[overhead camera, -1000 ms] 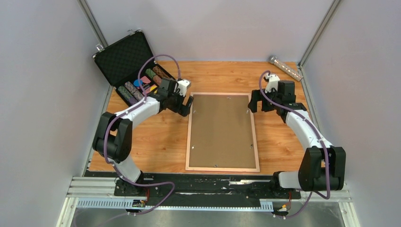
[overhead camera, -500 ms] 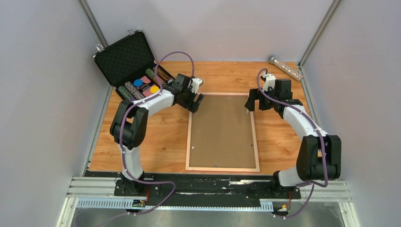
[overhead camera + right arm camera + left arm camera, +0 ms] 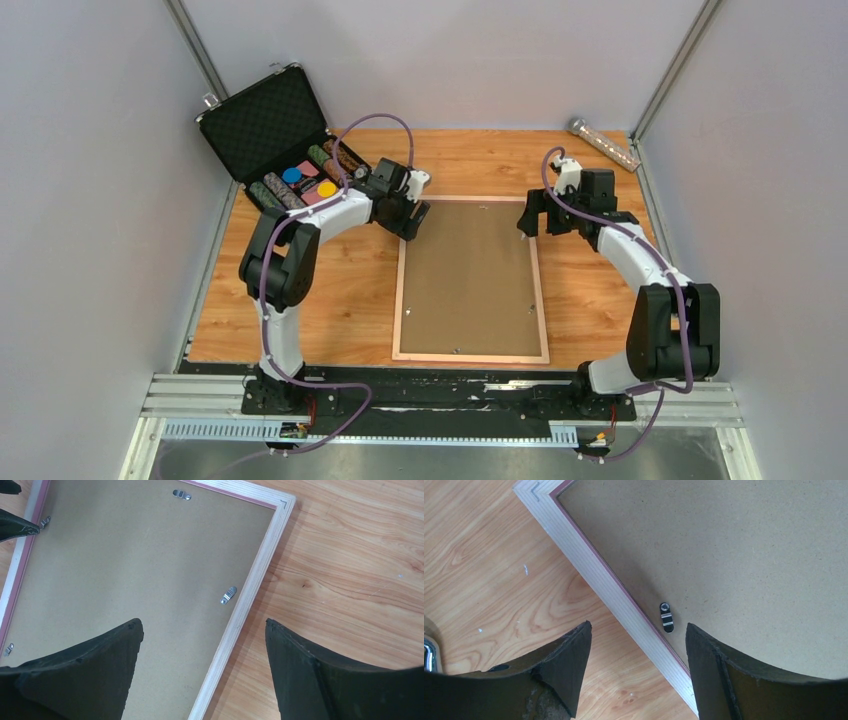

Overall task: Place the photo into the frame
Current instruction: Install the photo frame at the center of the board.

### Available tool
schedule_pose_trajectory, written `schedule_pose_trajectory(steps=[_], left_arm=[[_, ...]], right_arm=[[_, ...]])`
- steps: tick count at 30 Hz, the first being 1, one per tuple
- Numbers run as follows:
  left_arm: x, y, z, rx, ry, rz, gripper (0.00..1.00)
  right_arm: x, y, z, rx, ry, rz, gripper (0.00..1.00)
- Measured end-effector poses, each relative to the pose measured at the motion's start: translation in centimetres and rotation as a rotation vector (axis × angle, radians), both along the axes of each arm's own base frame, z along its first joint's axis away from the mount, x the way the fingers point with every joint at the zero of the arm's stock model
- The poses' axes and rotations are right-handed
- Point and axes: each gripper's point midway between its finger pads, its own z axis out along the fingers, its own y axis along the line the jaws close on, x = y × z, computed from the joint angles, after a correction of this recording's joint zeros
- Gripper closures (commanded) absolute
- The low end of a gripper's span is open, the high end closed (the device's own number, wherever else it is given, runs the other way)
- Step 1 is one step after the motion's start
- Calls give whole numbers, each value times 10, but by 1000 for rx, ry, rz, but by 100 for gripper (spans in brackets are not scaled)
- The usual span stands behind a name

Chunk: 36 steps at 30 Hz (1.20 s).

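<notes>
L hand [image 3: 638, 627] spread | R hand [image 3: 202, 622] spread | frame [image 3: 594, 562] face-down (brown board [image 3: 749, 555] up)

Between the jaws of the left gripper [image 3: 638, 630] the rail of the frame [image 3: 611, 587] shows pale bare wood, layered like plywood, with a thin pink painted lip on its inner edge. Just inside that, the backing board [image 3: 749, 555] is matt brown fibreboard, finely speckled, and carries a small shiny metal clip [image 3: 666, 617]. Towards the outer jaw the table [image 3: 489, 580] is smooth wood-grain with a faint sheen. The fingers [image 3: 569, 665] are matt black, ragged at the edges; those of the right gripper [image 3: 202, 625] look alike
</notes>
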Motion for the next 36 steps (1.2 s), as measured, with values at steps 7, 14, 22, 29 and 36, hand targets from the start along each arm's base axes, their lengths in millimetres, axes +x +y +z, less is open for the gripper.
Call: schedule_pose_trajectory(steps=[7, 14, 22, 29, 36], left_arm=[[1, -3, -9, 9, 20, -5, 32], [0, -4, -12, 8, 31, -9, 42], [1, -5, -12, 10, 30, -10, 52], [3, -6, -11, 11, 26, -8, 57], [3, -6, -11, 9, 28, -4, 62]], right_arm=[[2, 0, -11, -3, 23, -1, 13], [3, -2, -22, -11, 50, -6, 15], [3, -2, -22, -11, 51, -6, 16], [3, -2, -24, -11, 56, -5, 16], [2, -2, -27, -11, 66, -5, 17]])
